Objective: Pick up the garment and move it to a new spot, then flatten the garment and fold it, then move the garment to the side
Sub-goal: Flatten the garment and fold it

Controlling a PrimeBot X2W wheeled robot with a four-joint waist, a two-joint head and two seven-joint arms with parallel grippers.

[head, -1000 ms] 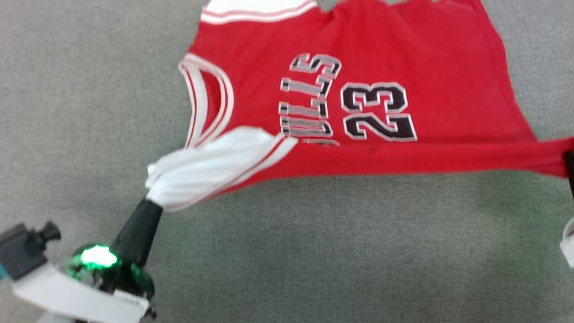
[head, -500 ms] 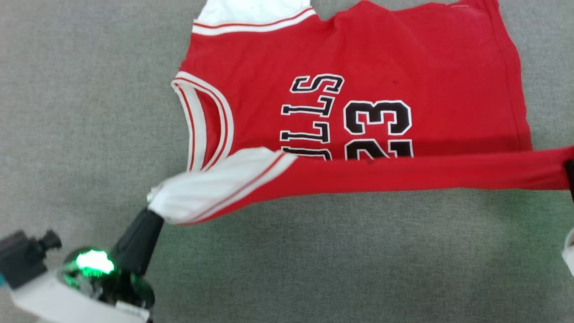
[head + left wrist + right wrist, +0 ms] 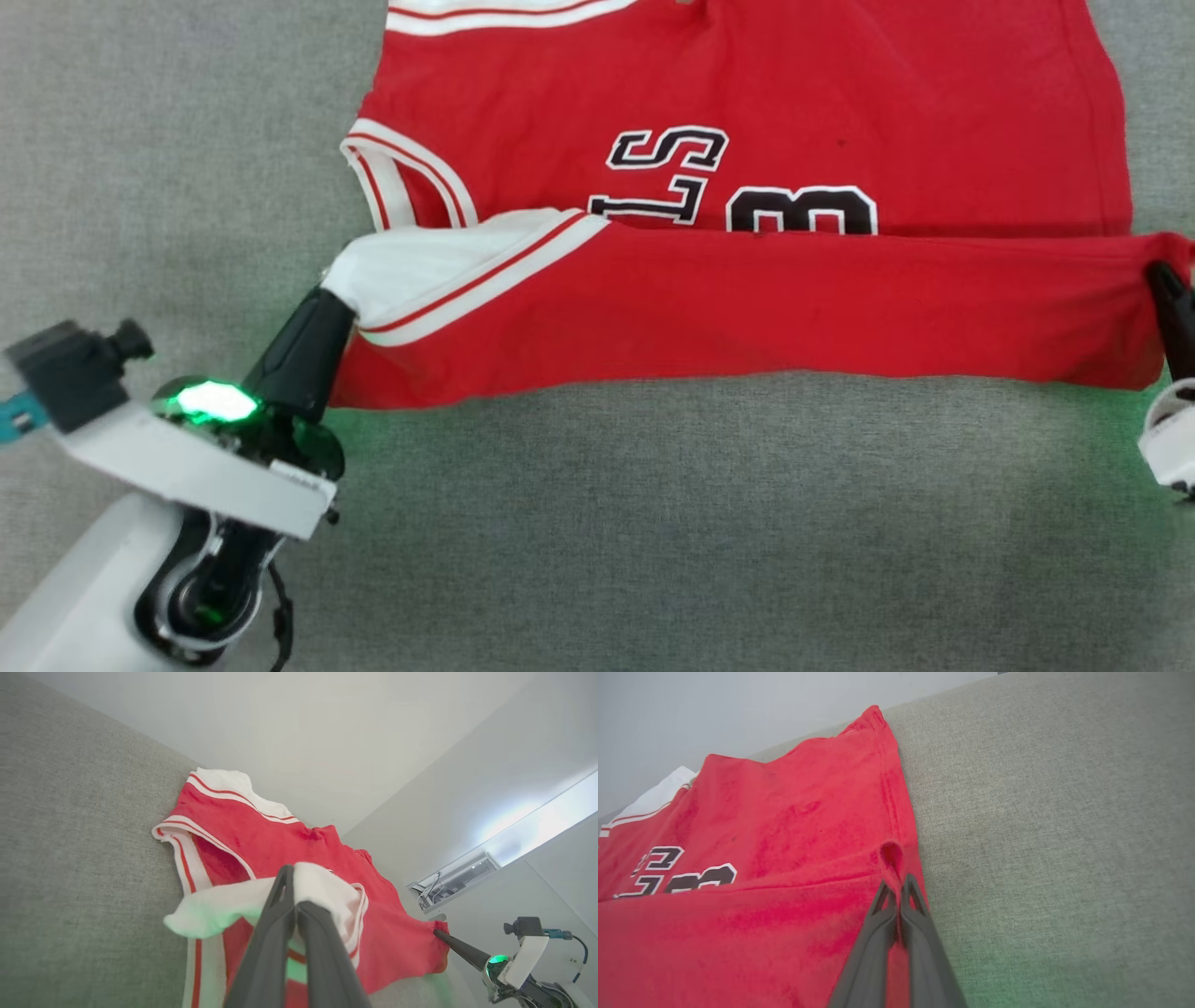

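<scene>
Both closed, left hand (image 3: 329, 291) and right hand (image 3: 1155, 271) pinch the red garment (image 3: 747, 317), near edge folded over.

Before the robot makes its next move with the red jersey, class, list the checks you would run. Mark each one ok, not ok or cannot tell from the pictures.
1. Left gripper shut on the white sleeve: ok.
2. Right gripper shut on the red hem corner: ok.
3. Folded flap runs straight from one gripper to the other over the jersey: ok.
4. White sleeve lies smooth: not ok, it is bunched around the left fingers.
5. Whole jersey rests on the grey surface: cannot tell, the head view cuts off its far edge.
</scene>
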